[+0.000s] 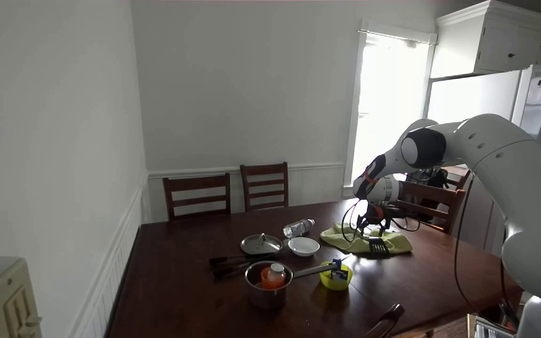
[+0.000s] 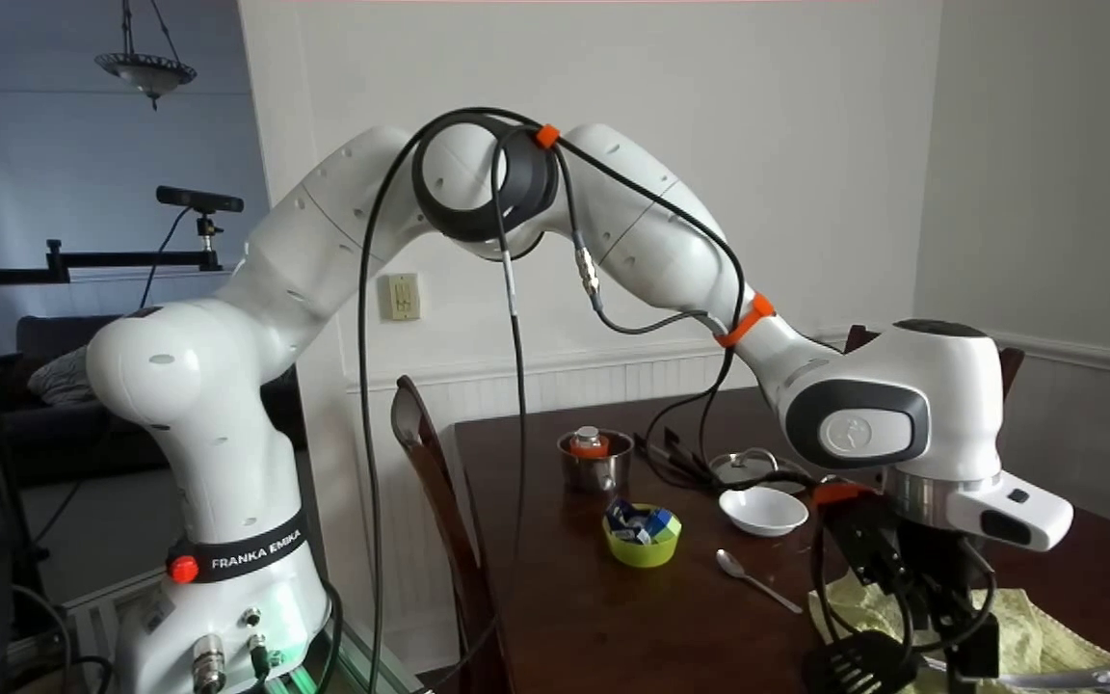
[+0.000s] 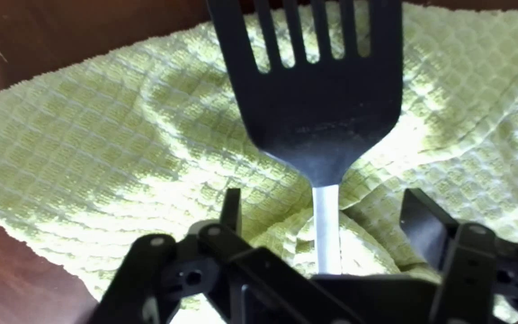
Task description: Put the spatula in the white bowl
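Observation:
The spatula has a black slotted head (image 3: pixel 322 108) and a silver handle. It lies on a yellow-green towel (image 3: pixel 74 135), and also shows in both exterior views (image 1: pixel 378 245) (image 2: pixel 858 665). My gripper (image 3: pixel 323 202) is open. Its fingers stand on either side of the handle just behind the head, apart from it. The gripper's body hides the handle's rear part in the wrist view. In the exterior views the gripper (image 1: pixel 372 231) is low over the towel. The white bowl (image 1: pixel 304 247) stands on the table in both exterior views (image 2: pixel 764 512); it is out of the wrist view.
A steel pot (image 1: pixel 269 300) with orange contents and a yellow-green bowl (image 1: pixel 334 283) with blue packets stand near the white bowl. A metal lid (image 1: pixel 253 245), a clear bottle (image 1: pixel 298 228) and black-handled utensils (image 1: pixel 227 271) lie around it. A spoon (image 2: pixel 757 580) lies between bowl and towel.

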`<state>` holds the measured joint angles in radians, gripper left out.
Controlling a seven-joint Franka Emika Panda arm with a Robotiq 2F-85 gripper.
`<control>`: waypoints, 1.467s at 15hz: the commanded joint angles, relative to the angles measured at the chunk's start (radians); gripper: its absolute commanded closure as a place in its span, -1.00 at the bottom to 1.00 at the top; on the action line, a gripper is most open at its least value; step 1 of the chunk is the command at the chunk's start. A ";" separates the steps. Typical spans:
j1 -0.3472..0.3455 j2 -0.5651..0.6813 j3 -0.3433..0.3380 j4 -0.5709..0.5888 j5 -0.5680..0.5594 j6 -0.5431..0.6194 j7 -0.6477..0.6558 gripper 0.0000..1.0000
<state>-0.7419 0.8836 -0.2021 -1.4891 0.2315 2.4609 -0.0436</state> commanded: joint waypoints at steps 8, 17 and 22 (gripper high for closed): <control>-0.041 0.058 0.053 0.078 0.005 -0.017 -0.031 0.64; -0.127 -0.198 0.149 -0.131 0.037 -0.064 -0.369 0.92; -0.123 -0.428 0.257 -0.362 0.075 -0.012 -0.578 0.92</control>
<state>-0.8547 0.6270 -0.0111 -1.6600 0.2457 2.4066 -0.4884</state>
